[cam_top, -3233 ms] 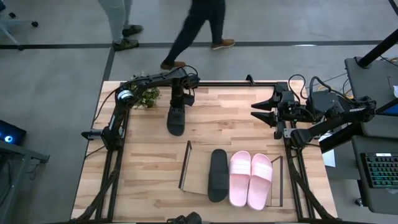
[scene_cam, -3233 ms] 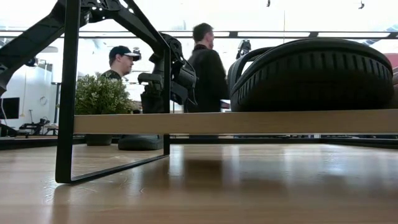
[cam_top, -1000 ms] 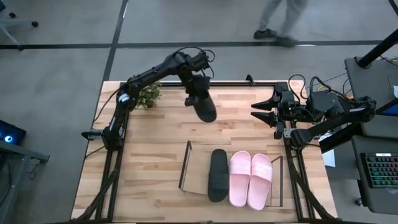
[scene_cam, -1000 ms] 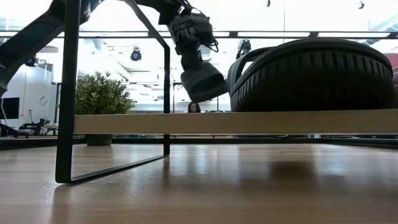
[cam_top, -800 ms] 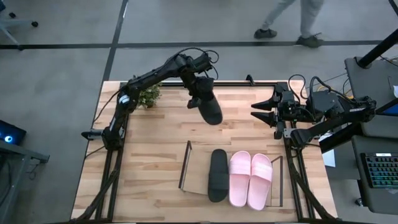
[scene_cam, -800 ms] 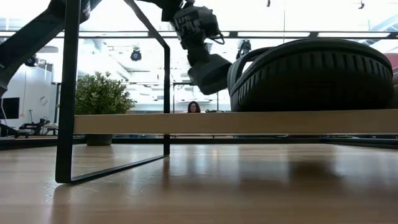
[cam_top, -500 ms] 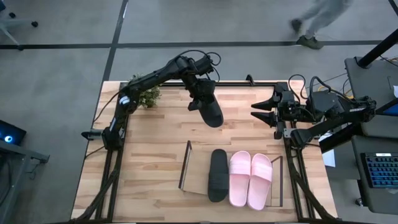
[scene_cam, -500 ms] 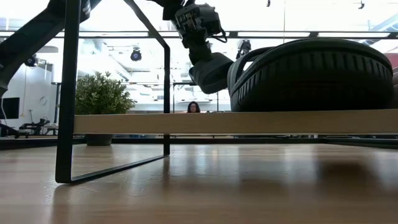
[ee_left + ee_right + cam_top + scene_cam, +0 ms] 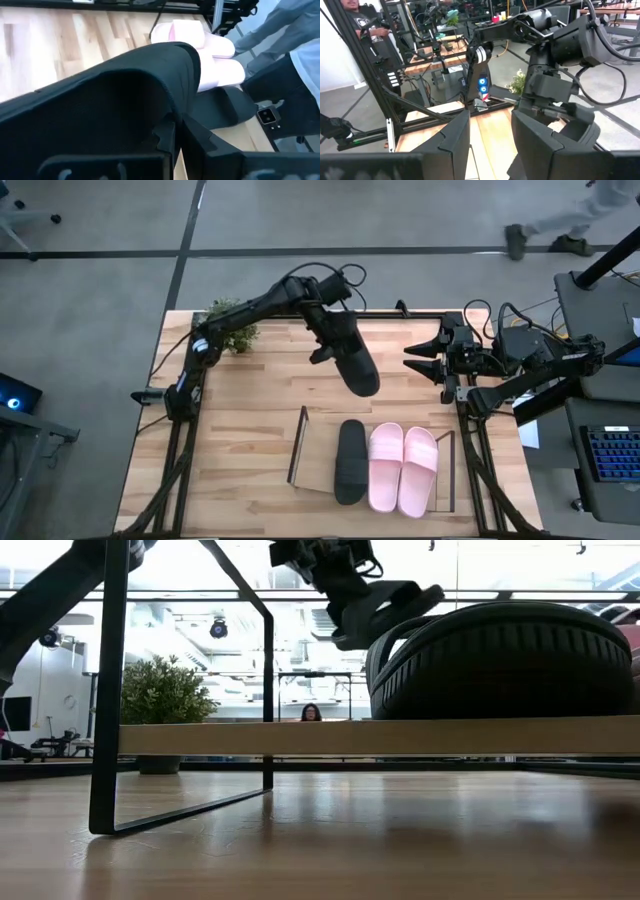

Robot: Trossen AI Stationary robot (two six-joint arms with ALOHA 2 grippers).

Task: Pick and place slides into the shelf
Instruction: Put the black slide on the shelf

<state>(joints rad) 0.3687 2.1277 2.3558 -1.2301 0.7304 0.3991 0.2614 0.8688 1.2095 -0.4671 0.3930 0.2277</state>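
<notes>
My left gripper [image 9: 328, 332] is shut on a black slide [image 9: 356, 362], which it carries in the air over the table's far middle. In the low view this slide [image 9: 385, 608] shows high above the shelf. The shelf [image 9: 318, 472] is a low wood board with dark end frames near the front edge. On it lie flat another black slide [image 9: 350, 462] and a pale pink pair [image 9: 402, 469]. My right gripper [image 9: 410, 361] waits open at the table's right edge, with nothing between its fingers. My left gripper pinches the edge of the black slide's strap [image 9: 176, 116] between its two fingers, at the slide's far end. It comes from the far left, slanting down. The slide is lifted clear, and its free end [image 9: 367, 386] reaches out toward the shelf.
A small potted plant [image 9: 233, 330] stands at the table's far left corner. Bare wood lies between the carried slide and the shelf, and the shelf's left part [image 9: 318, 460] holds nothing. A person's foot [image 9: 516, 240] shows on the floor beyond the far edge.
My left gripper has carried the black slide toward the table's right edge and well upward. The wrist has turned, and the slide has gone from lying flat on the table to being held tilted in the air, its free end swung out toward the shelf.
</notes>
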